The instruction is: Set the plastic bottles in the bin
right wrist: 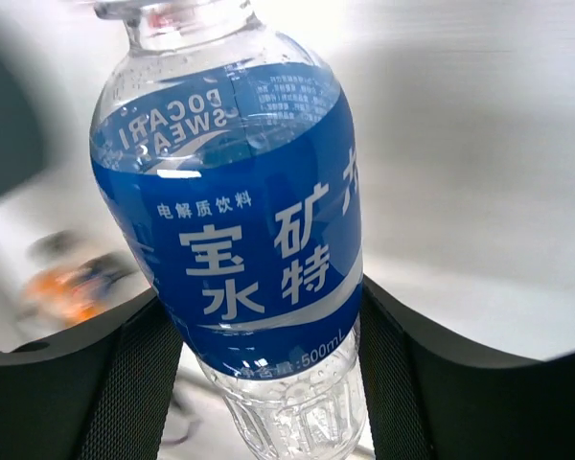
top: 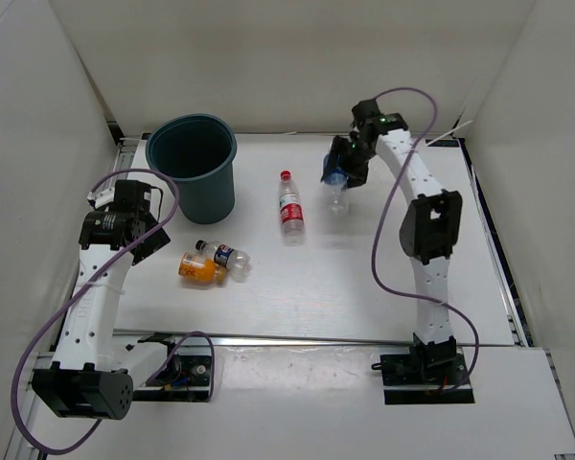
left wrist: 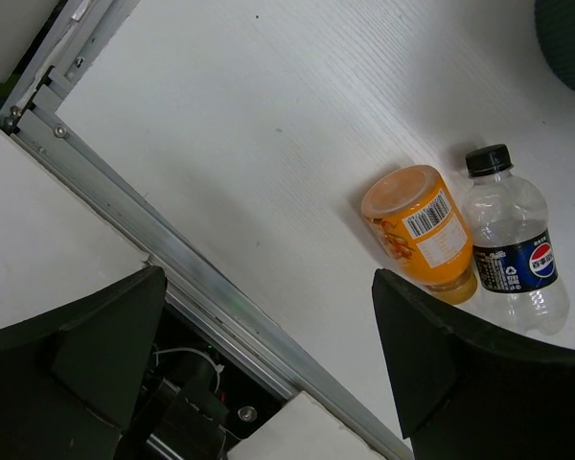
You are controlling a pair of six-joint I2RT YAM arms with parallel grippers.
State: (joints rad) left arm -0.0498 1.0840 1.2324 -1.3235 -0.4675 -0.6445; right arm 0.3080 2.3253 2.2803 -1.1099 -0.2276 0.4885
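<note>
Lying bottle (top: 290, 206) right of bin (top: 199, 196)

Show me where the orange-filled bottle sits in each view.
Top external: orange-filled bottle lies left of centre, nearer the arms than the bin.
Left wrist: right of centre, on its side.
Right wrist: only a blurred orange patch at left, behind the gripped Pocari Sweat bottle; probably it.
Shared landmark: the Pepsi bottle lying beside it, top and left wrist.

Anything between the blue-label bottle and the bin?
Top view: just the red-capped bottle, lying between the blue-label bottle and the bin; the rest is bare.
</note>
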